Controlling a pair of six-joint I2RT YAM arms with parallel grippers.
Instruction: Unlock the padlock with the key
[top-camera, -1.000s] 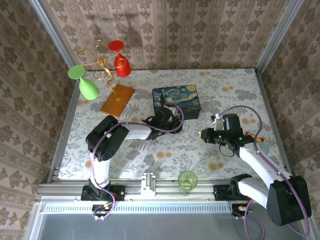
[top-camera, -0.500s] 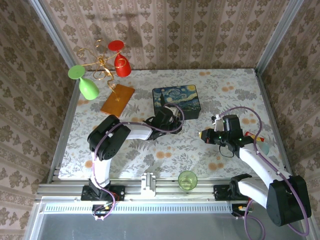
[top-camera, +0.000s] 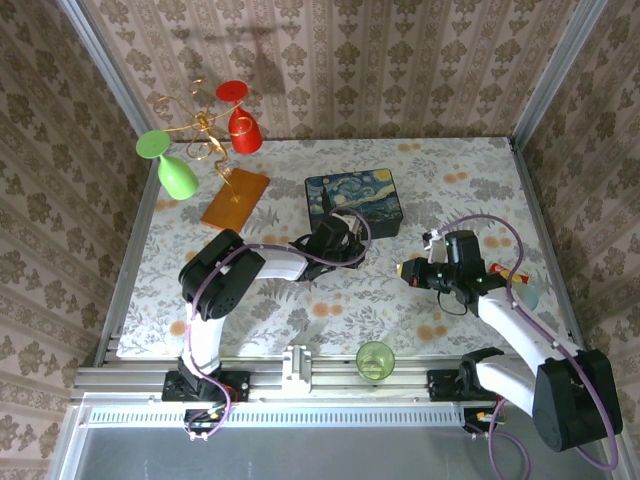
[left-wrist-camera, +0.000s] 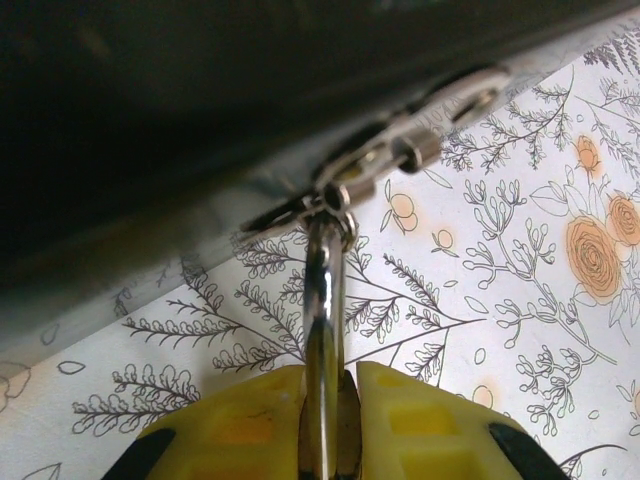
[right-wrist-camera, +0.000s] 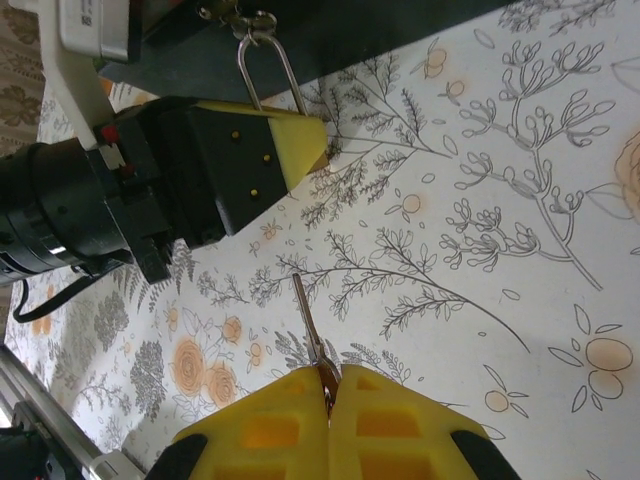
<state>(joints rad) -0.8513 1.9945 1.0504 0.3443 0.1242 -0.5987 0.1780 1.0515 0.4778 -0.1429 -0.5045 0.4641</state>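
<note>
Left wrist view, lower centre: the left gripper (left-wrist-camera: 325, 405) is pinched on the body of the padlock (left-wrist-camera: 322, 290), which is hooked to the box clasp (left-wrist-camera: 400, 150) above. The right gripper (right-wrist-camera: 328, 395) clamps the key (right-wrist-camera: 308, 325), well apart from the padlock. The keyhole seems hidden between the pads, so the thin key may miss or twist.

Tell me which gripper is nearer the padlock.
Left. The left gripper pinches the padlock by its body, at the painted box; the right gripper, holding the key, is apart from it, over the floral cloth.
</note>
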